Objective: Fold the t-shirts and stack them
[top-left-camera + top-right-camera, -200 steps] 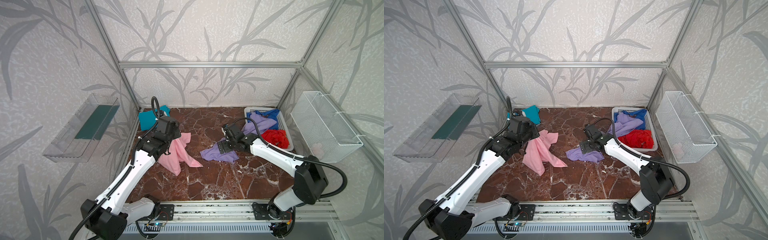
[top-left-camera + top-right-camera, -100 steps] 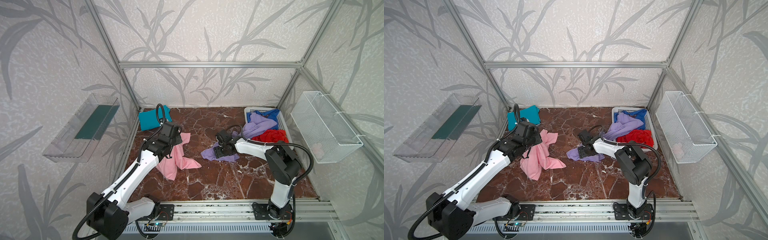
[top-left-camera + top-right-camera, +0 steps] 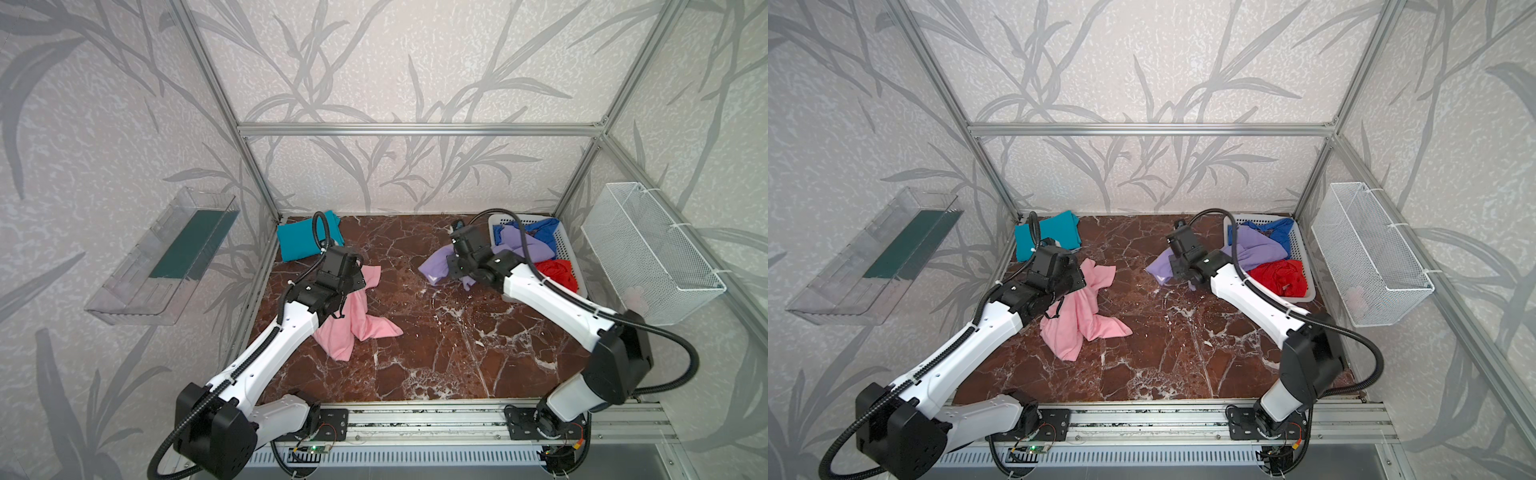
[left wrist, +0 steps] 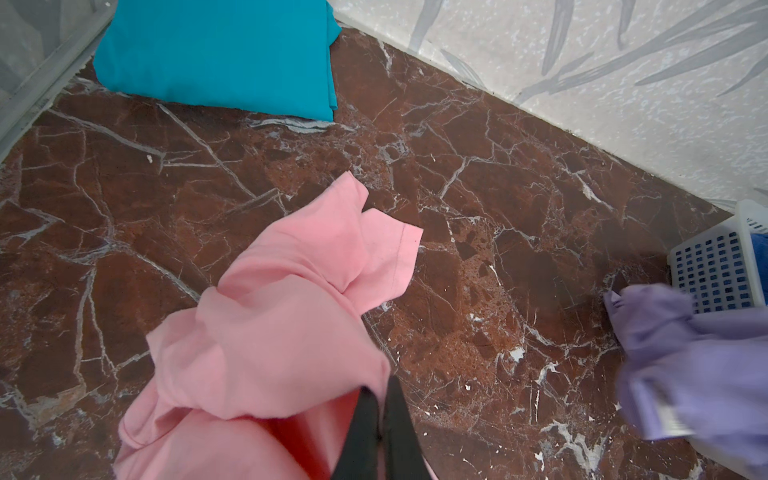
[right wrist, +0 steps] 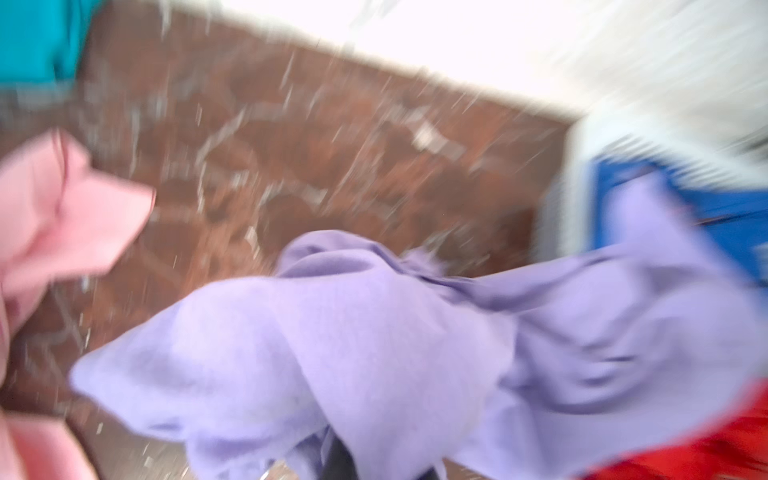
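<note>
In the left wrist view, the two dark fingers of the left hand are pressed together. They pinch the soft pink t-shirt, which bunches in thick folds against them. Farther away, the teal t-shirt lies folded into a flat rectangle on the brown counter, a glossy marble surface with white veins.

The right wrist view is blurred. The right hand is almost hidden under the thin lavender t-shirt, and it is closed on this cloth. The cloth runs from the hand to the white slotted plastic basket, where the blue t-shirt and the red t-shirt lie crumpled.

In both top views, the pink t-shirt is at the centre left of the frame. One part is raised at the left hand and the rest lies wrinkled on the counter. The teal one is in the far left corner. The lavender one hangs over the basket rim at the right. A white wire mesh basket is on the right wall and a clear plastic tray is on the left wall.
</note>
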Controlling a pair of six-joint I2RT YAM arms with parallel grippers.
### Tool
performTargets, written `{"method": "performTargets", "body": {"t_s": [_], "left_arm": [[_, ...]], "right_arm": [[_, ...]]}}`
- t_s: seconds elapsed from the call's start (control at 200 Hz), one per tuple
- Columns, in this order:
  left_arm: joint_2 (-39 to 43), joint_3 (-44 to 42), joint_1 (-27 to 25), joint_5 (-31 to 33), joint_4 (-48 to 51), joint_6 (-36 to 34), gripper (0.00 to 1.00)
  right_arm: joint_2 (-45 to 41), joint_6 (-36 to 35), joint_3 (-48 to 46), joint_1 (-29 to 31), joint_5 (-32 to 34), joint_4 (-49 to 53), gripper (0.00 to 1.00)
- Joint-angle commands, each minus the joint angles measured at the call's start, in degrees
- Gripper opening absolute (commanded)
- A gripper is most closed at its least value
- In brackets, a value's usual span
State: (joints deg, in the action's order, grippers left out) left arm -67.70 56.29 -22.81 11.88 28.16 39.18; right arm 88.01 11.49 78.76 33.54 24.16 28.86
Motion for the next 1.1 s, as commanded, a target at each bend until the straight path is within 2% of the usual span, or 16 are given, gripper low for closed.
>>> {"method": "performTargets", "body": {"t_s": [0.0, 0.3, 0.585, 0.815, 0.935, 1.095], "left_arm": [[0.0, -0.7, 0.3, -0.6, -1.0, 1.1, 0.0], [-1.4, -0.7, 0.3, -1.9, -1.5, 1.0, 0.0], [-3.9, -0.5, 0.3, -4.4, -3.5, 2.0, 0.0], [-4.7, 0.3, 0.3, -4.6, -3.7, 1.7, 0.0], [-5.1, 0.6, 0.3, -4.9, -3.8, 1.9, 0.0], [-5.6, 0.7, 0.3, -5.3, -3.9, 2.2, 0.0]], "right_arm": [[-3.1, -3.6, 1.3, -4.2, 10.3, 4.5, 0.0], [-9.5, -4.2, 2.8, -15.6, 16.3, 5.4, 0.0], [-10.7, -12.6, 9.7, -16.8, 23.9, 2.0, 0.0], [-11.3, -19.8, 7.5, -16.8, 32.2, -2.3, 0.0], [-9.9, -18.0, 3.0, -16.7, 33.1, -0.7, 0.01], [-7.6, -10.0, -4.0, -16.2, 28.2, 3.0, 0.09]]}}
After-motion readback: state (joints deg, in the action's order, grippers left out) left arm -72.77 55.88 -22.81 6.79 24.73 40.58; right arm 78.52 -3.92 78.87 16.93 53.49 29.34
